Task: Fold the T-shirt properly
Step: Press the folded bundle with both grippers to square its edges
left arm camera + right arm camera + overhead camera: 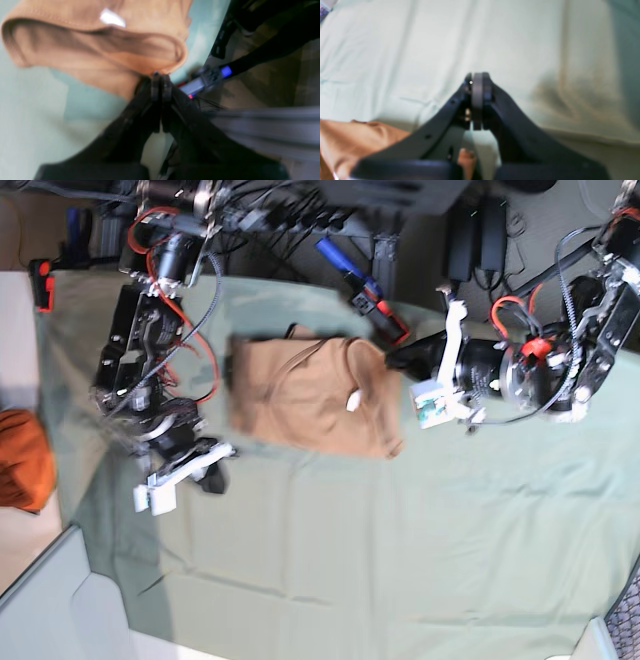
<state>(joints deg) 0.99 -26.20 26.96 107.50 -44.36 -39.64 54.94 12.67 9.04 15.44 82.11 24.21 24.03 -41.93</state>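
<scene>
The tan T-shirt (310, 395) lies bunched near the back middle of the green sheet, its left side blurred. Its white tag (353, 400) shows close up in the left wrist view as a bright white tag (112, 18) on the T-shirt (95, 50). My left gripper (160, 74) is shut, and its tips pinch the shirt's rolled edge; in the base view this left gripper (392, 360) sits at the shirt's right end. My right gripper (477, 75) is shut with nothing in it and hovers over bare sheet, with the T-shirt (345, 140) behind it. In the base view that right gripper (212, 478) hangs left of and below the shirt.
A sage-green cloth sheet (400, 560) covers the table. A vivid orange bunched cloth (22, 460) lies off the sheet at the far left. Cables and power bricks (470, 240) crowd the back edge. The table's back edge and the floor (262, 82) lie beside the left gripper.
</scene>
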